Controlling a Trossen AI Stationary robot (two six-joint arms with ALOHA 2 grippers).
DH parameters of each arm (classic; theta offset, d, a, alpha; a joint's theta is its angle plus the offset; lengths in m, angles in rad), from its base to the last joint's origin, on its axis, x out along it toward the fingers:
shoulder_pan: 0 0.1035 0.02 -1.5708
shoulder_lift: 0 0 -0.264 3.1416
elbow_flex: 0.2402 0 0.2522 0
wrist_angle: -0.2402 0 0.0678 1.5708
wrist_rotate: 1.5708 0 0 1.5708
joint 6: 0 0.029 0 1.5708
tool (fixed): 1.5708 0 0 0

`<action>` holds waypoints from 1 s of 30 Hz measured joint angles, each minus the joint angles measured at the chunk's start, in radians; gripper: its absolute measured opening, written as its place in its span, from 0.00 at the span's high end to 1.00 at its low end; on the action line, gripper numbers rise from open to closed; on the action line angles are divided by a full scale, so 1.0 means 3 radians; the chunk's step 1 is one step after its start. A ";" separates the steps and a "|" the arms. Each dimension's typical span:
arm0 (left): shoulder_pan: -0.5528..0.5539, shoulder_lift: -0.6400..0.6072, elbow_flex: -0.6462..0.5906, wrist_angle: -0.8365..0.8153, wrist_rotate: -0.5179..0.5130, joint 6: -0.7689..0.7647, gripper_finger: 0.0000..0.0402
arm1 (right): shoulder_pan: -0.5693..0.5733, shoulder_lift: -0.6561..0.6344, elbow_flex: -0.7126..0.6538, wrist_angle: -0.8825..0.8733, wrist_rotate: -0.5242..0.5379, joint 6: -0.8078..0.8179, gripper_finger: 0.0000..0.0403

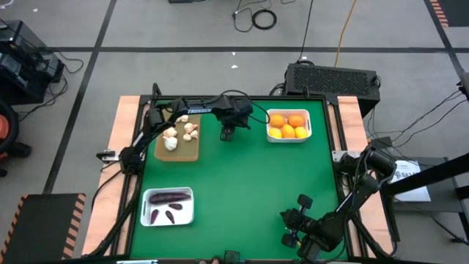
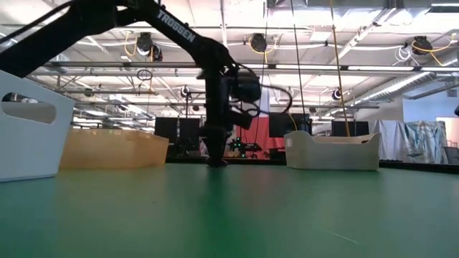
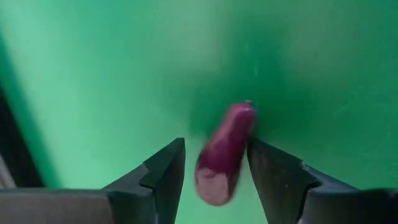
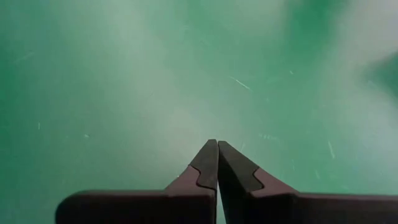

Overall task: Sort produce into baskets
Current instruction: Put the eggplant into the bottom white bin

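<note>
Eggplant piece (image 3: 225, 152) between left claw's (image 3: 216, 171) fingers

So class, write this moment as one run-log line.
left gripper: open around purple eggplant piece, mid-table | right gripper: shut, waiting near corner

Left gripper (image 1: 228, 135) low over green mat (image 1: 242, 191), between wooden tray (image 1: 178, 149) and white tray of citrus (image 1: 289, 125); purple eggplant piece (image 3: 225, 152) fills gap between its parted fingers. Left arm (image 1: 194, 108) spans above wooden tray's far edge. Mid-mat bare, open passage. White tray of eggplants (image 1: 169, 206) blocks near-left corner; right gripper (image 1: 290, 236), fingers together, occupies near-right corner.
</note>
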 joint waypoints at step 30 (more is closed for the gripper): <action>-0.0079 -0.0558 0.0370 -0.1313 0.1311 -0.1219 0.80 | -0.0003 0.0001 -0.0001 0.0009 -0.0003 0.0013 1.00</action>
